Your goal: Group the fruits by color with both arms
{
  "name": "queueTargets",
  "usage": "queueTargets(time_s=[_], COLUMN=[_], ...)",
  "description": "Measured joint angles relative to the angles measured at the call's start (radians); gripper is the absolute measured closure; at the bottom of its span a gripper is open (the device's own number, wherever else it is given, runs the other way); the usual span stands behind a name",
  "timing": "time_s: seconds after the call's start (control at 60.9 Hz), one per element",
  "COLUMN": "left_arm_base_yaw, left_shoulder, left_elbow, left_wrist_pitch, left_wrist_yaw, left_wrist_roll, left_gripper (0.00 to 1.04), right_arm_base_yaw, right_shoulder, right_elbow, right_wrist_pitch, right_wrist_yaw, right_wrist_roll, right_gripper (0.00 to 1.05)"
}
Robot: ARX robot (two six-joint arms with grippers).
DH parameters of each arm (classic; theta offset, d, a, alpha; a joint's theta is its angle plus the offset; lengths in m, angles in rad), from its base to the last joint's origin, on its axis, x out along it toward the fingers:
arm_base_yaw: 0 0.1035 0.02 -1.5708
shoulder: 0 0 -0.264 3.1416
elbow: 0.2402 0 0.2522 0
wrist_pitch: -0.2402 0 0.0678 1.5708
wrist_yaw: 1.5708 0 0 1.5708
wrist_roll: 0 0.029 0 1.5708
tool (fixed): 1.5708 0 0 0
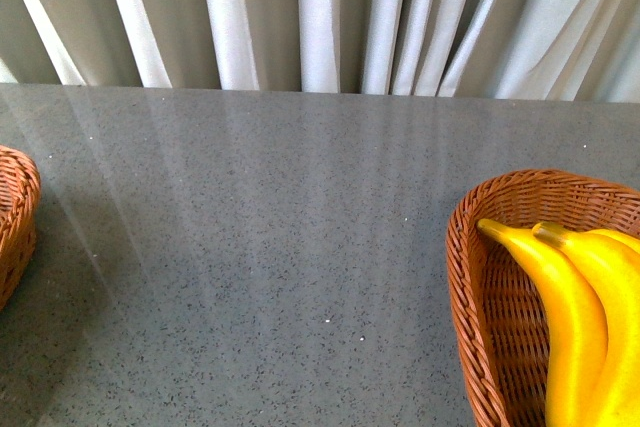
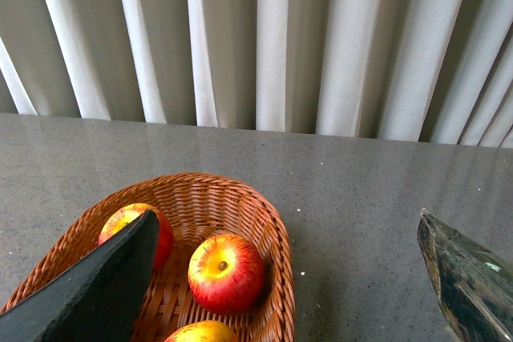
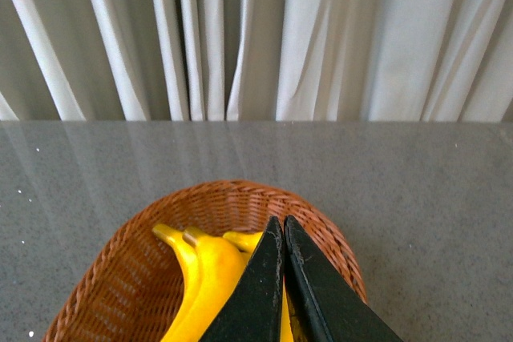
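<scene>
Three red apples streaked with yellow lie in a wicker basket (image 2: pixel 240 198) in the left wrist view: one in the middle (image 2: pixel 226 273), one behind the black finger (image 2: pixel 127 220), one at the frame's edge (image 2: pixel 202 332). My left gripper (image 2: pixel 284 278) hangs open above that basket's rim, nothing between its fingers (image 2: pixel 96 294). Yellow bananas (image 1: pixel 580 317) lie in another wicker basket (image 1: pixel 470 277) at the front view's right; the same bananas (image 3: pixel 204 278) and basket (image 3: pixel 232 194) show in the right wrist view. My right gripper (image 3: pixel 282 226) is shut, empty, above the bananas. No arm shows in the front view.
The grey speckled tabletop (image 1: pixel 260 247) stretches between the two baskets. The apple basket's edge (image 1: pixel 15 217) shows at the front view's far left. Pale pleated curtains (image 1: pixel 320 17) hang behind the table's far edge.
</scene>
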Motion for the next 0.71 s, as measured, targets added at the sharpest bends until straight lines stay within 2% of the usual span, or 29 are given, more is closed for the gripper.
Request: queueTargets(time_s=[0.361,0.394,0.427,0.706], left_arm_base_yaw=[0.000,0.000,0.000,0.000], left_shoulder=[0.000,0.000,0.000,0.000], left_elbow=[0.000,0.000,0.000,0.000], left_wrist_pitch=[0.000,0.000,0.000,0.000], left_wrist_yaw=[0.000,0.000,0.000,0.000], left_wrist_roll=[0.000,0.000,0.000,0.000], left_gripper=[0.09,0.09,0.09,0.09], right_arm_base_yaw=[0.000,0.000,0.000,0.000], right_shoulder=[-0.005,-0.005,-0.005,-0.005], right_elbow=[0.000,0.000,0.000,0.000], right_wrist_pitch=[-0.005,-0.004,-0.005,-0.005], right_wrist_yaw=[0.000,0.000,0.000,0.000], right_wrist_roll=[0.000,0.000,0.000,0.000], right_gripper=[1.03,1.00,0.92,0.46])
